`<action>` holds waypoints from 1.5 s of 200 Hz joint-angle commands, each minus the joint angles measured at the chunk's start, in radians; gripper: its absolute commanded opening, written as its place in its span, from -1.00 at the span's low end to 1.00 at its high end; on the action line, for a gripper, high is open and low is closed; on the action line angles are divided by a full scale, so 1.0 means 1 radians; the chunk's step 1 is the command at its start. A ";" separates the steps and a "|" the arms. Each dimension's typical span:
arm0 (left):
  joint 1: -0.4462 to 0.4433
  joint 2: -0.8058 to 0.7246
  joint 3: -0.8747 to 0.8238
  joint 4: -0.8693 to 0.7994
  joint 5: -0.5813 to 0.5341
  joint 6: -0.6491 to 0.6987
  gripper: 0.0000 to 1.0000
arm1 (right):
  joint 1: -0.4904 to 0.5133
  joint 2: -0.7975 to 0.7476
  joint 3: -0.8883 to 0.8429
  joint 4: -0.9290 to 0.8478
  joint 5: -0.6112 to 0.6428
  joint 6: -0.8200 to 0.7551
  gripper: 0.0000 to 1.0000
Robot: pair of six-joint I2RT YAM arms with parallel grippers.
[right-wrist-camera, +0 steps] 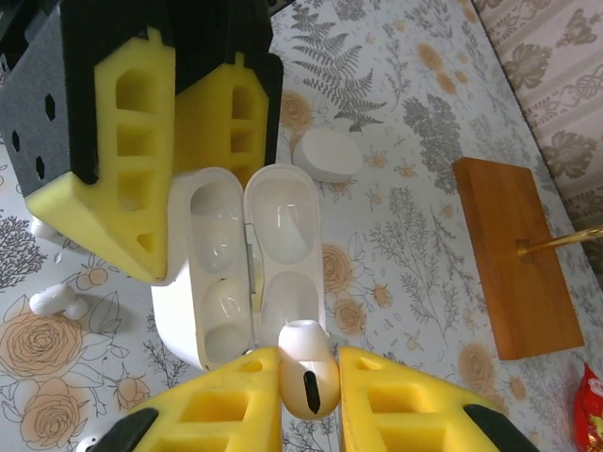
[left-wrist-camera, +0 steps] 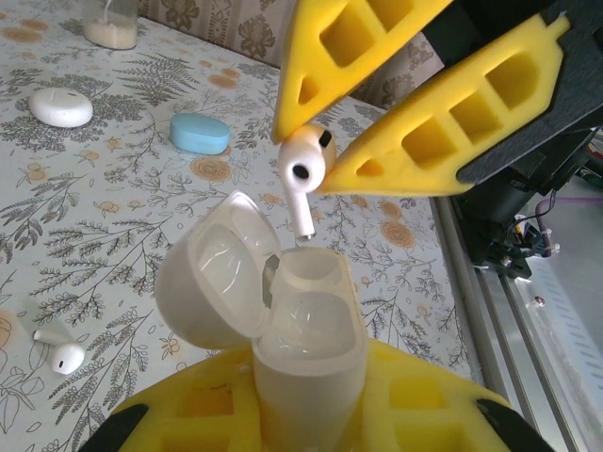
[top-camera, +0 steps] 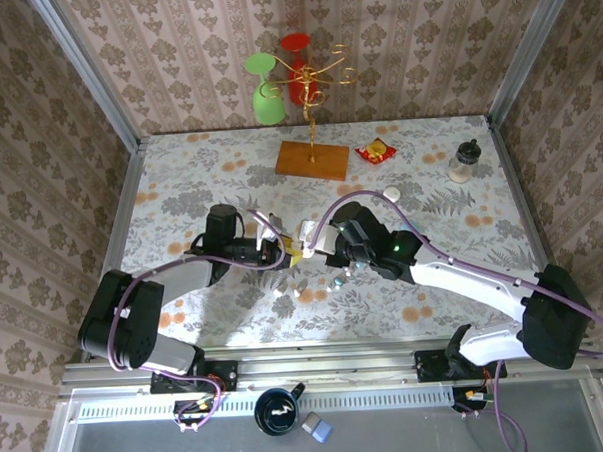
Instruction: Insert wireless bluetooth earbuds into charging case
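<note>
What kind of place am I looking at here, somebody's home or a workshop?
Most likely a robotics test booth dressed up as a home: beige damask wallpaper panels set in bare aluminium corner posts, a floral tablecloth, and two robot arms bolted to a metal rail.
</note>
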 commanded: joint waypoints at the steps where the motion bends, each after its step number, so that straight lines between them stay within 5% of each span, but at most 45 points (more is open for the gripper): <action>1: -0.008 0.001 0.024 -0.004 0.039 0.023 -1.00 | 0.010 0.014 0.017 0.024 -0.033 -0.018 -0.61; 90: -0.007 -0.006 0.011 0.051 0.036 -0.004 -1.00 | 0.014 0.030 0.015 -0.019 -0.123 -0.022 -0.56; 176: 0.010 -0.007 -0.011 0.124 0.001 -0.023 -1.00 | -0.037 -0.080 -0.036 0.041 -0.156 0.036 0.13; 243: 0.170 -0.005 -0.133 0.640 -0.215 -0.319 -1.00 | -0.142 -0.144 -0.142 0.203 -0.345 0.389 0.28; 300: 0.252 -0.091 -0.162 0.669 -0.435 -0.375 -1.00 | -0.044 0.093 -0.012 0.003 -0.411 0.394 0.57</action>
